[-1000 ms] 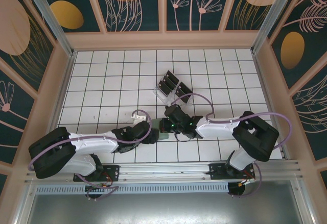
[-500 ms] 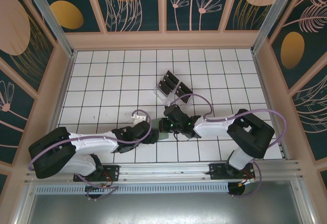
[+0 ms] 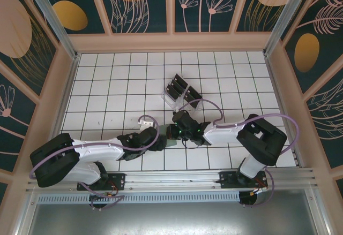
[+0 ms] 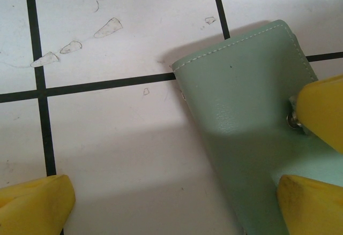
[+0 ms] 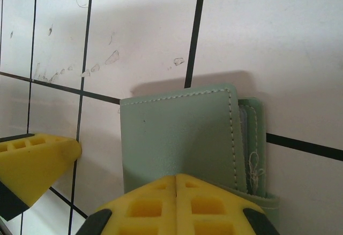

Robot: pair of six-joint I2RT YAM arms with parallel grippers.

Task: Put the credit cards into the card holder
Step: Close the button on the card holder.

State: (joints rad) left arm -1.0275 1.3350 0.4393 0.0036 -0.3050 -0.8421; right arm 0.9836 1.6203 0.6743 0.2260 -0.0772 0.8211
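Both hands are found together at the near middle of the counter (image 3: 107,106), where the card holder (image 5: 177,133) is laid flat and folded shut on the white tiles. The left hand (image 4: 171,205) is spread wide, with one yellow finger over the holder's edge and the other well off to the side; nothing is clamped. The right hand (image 5: 104,184) is shut, with both fingers set over the green cover; whether it is pressed down cannot be told. Farther back, the credit cards (image 3: 179,86) are seen standing in a clear rack (image 3: 172,100), well apart from the holder. No card is judged to have been inserted; the holder has yet to be opened and every card fetched.
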